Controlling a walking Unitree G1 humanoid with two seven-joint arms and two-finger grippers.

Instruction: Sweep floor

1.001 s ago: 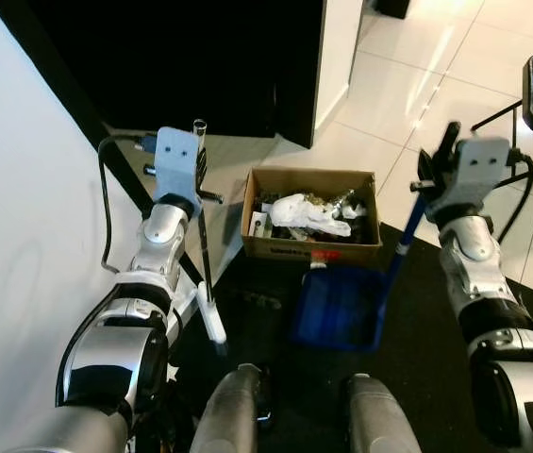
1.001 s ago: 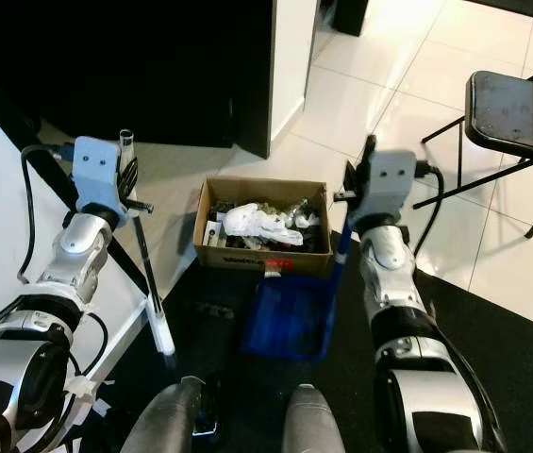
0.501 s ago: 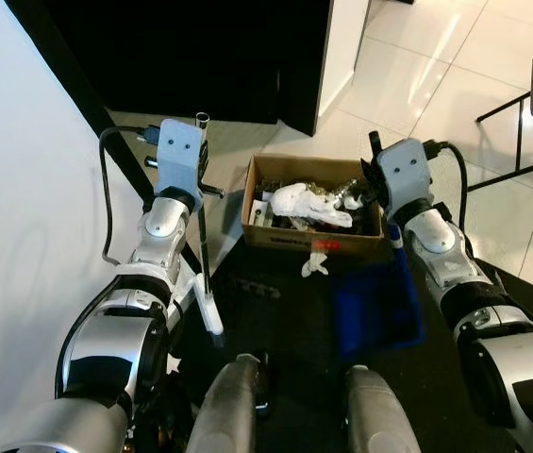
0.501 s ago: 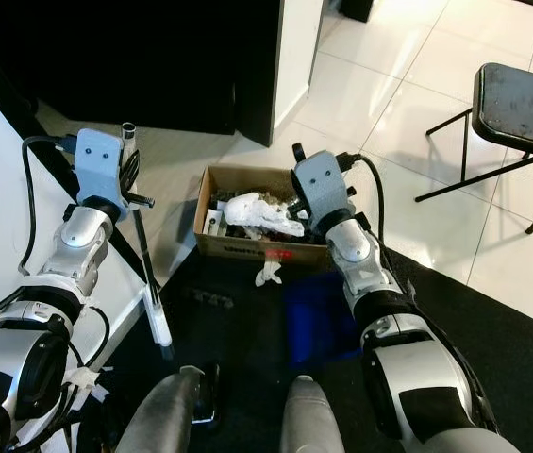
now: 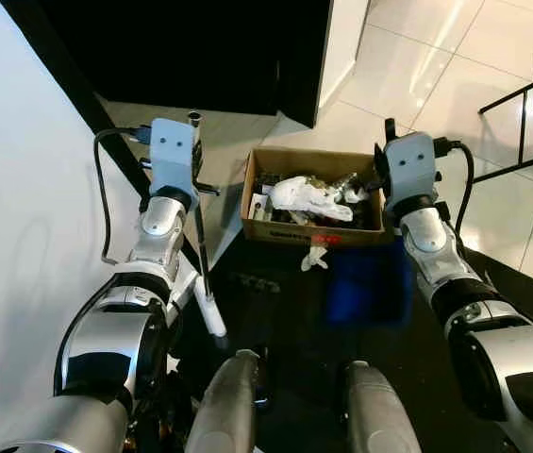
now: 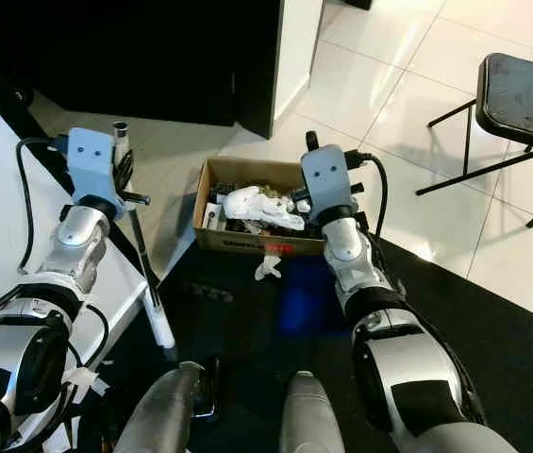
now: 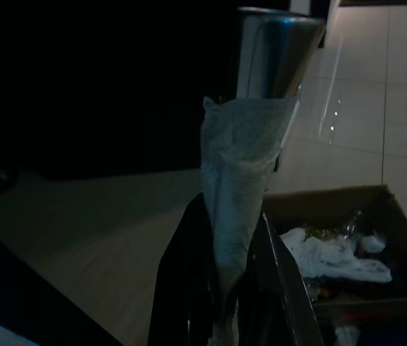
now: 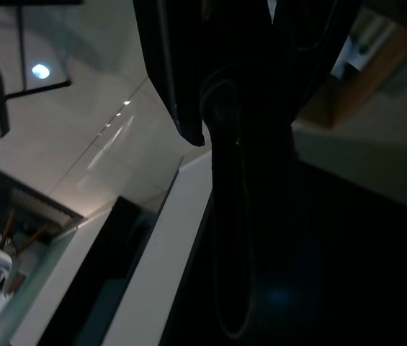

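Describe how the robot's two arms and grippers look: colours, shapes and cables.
Both arms are glossy silver, built of rounded segments with black joints. Each wrist carries a pale blue-grey boxy housing with small dark dots on its face. The left gripper and the right gripper have long black fingers. A black cable loops out from the left wrist, and another arcs from the right wrist.
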